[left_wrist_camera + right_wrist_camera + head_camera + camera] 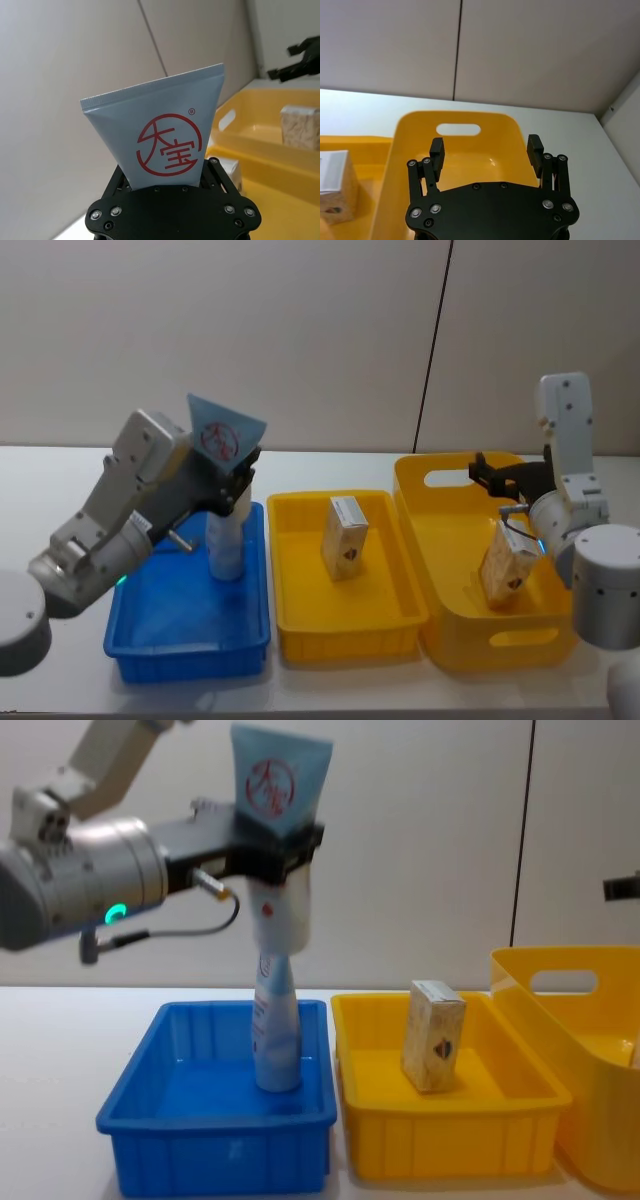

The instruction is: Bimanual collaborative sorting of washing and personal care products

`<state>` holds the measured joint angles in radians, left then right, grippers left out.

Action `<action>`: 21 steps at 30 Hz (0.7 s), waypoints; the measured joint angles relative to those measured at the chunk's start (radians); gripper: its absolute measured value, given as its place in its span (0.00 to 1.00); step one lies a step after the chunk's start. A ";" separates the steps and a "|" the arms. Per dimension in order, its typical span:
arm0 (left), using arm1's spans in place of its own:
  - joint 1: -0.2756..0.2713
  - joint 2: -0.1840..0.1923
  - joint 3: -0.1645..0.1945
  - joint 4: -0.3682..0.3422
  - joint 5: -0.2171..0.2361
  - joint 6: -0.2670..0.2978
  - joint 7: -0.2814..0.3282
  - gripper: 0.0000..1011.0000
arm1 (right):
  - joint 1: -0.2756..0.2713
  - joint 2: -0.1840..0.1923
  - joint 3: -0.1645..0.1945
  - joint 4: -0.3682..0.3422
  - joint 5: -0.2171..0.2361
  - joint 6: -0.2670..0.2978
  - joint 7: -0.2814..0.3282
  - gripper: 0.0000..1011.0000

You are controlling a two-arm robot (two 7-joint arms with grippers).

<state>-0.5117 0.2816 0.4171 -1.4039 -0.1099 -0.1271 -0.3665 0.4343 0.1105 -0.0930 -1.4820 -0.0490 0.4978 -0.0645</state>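
Upper left, the left gripper clamps the light-blue pouch, clear of the slim tube below; the right gripper gapes wide.

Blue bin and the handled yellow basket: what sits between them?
A shallow yellow bin holding one upright beige carton; the head and chest views both show it.

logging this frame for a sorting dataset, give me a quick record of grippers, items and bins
left gripper: shut on light-blue tube, crimped end up, above blue bin
right gripper: open, empty, over yellow basket
blue bin: slim blue-white tube, upright
yellow tray: beige carton, standing
yellow basket: second beige carton
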 joint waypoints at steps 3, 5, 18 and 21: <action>-0.022 0.000 0.004 0.000 -0.010 -0.021 -0.029 0.36 | 0.000 0.004 0.001 -0.011 0.012 -0.010 0.026 0.99; -0.037 -0.002 0.007 0.006 -0.016 -0.033 -0.044 0.36 | 0.000 0.008 0.001 -0.022 0.021 -0.015 0.046 0.99; -0.091 -0.019 0.025 0.079 -0.016 -0.057 -0.072 0.36 | -0.004 0.038 -0.007 -0.079 0.080 -0.034 0.188 0.99; -0.100 -0.026 0.032 0.095 -0.007 -0.055 -0.072 0.36 | -0.004 0.044 -0.011 -0.081 0.084 -0.037 0.203 0.99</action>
<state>-0.6118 0.2558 0.4487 -1.3085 -0.1169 -0.1819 -0.4383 0.4307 0.1547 -0.1044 -1.5628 0.0353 0.4603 0.1386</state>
